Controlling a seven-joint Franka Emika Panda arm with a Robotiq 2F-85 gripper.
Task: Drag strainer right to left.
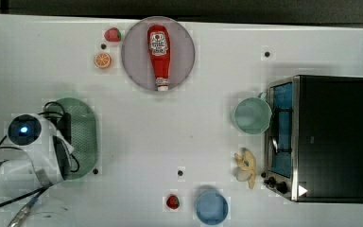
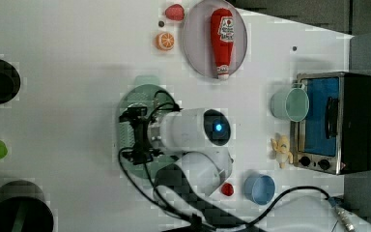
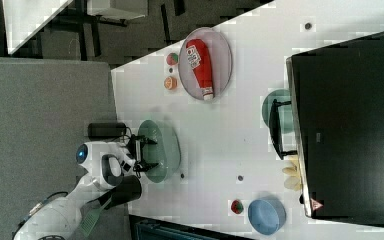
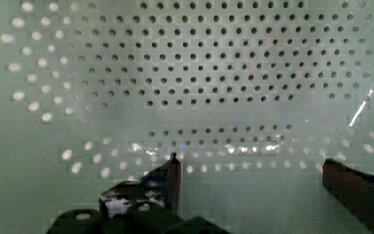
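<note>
The strainer [image 1: 82,137] is a pale mint-green oval basket, wide-rimmed, finely perforated through the middle, lying at the top view's left on the white worktop [image 1: 179,123]. The gripper [image 4: 251,168] hangs right above the perforated floor, jaws spread wide, nothing between them. The wrist view gives the rows of tiny holes up close with both dark fingertips [image 4: 173,168] framing them. The right view takes in grey floor [image 3: 45,100] beyond the worktop edge. Across the worktop sit a toaster oven [image 1: 319,137], a mint cup [image 1: 252,116] beside it, a blue bowl [image 1: 211,207], and a ketchup bottle [image 1: 159,56] on a plate [image 1: 134,56].
</note>
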